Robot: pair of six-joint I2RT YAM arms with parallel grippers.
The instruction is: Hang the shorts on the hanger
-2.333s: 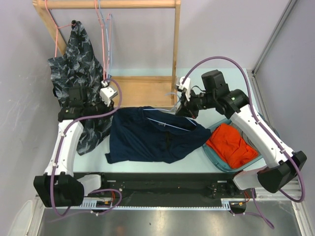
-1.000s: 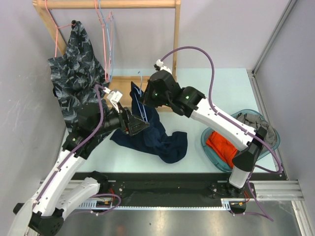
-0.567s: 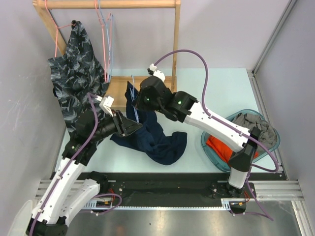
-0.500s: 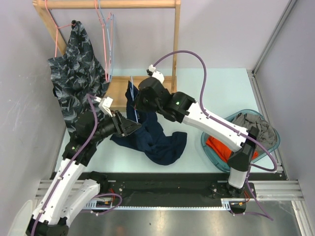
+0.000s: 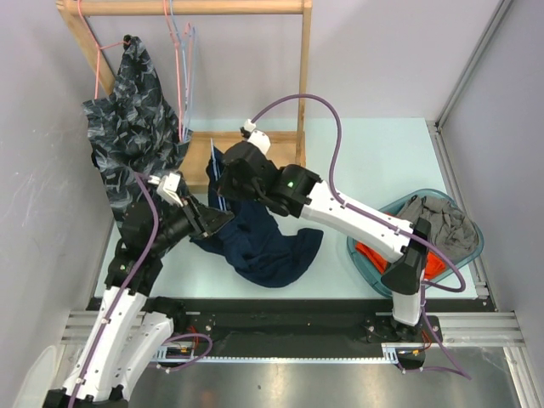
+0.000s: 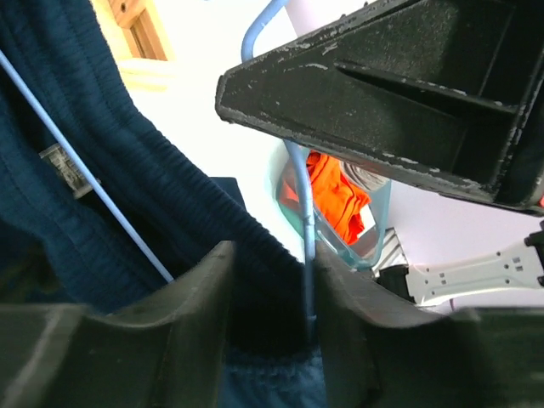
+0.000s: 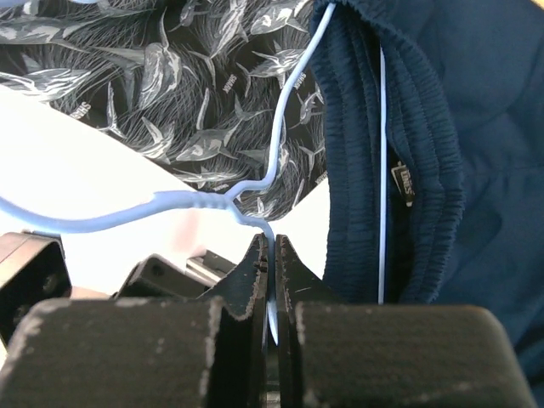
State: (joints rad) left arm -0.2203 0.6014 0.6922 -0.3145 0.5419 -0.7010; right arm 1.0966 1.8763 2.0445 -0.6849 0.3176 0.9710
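Note:
The navy shorts (image 5: 270,242) hang bunched from the light-blue hanger (image 5: 212,167), their lower part trailing on the table. My right gripper (image 5: 221,176) is shut on the hanger's wire just below its twisted neck (image 7: 223,204). The shorts' waistband (image 7: 374,144) with its small label drapes over the hanger to the right. My left gripper (image 5: 218,219) is closing on the waistband (image 6: 170,195) with a hanger wire (image 6: 306,238) against the right finger (image 6: 340,289). The right gripper's black body fills the top of the left wrist view.
A wooden rack (image 5: 303,76) stands at the back with pink hangers (image 5: 177,59) and a dark pale-print garment (image 5: 127,115), close to the left of both grippers. A teal basket (image 5: 354,249) at the right holds an orange garment (image 5: 432,265) and a grey one (image 5: 438,217).
The shorts have gone from lying flat to hanging bunched on the hanger. My right gripper has carried hanger and shorts left, toward the rack and the printed garment.

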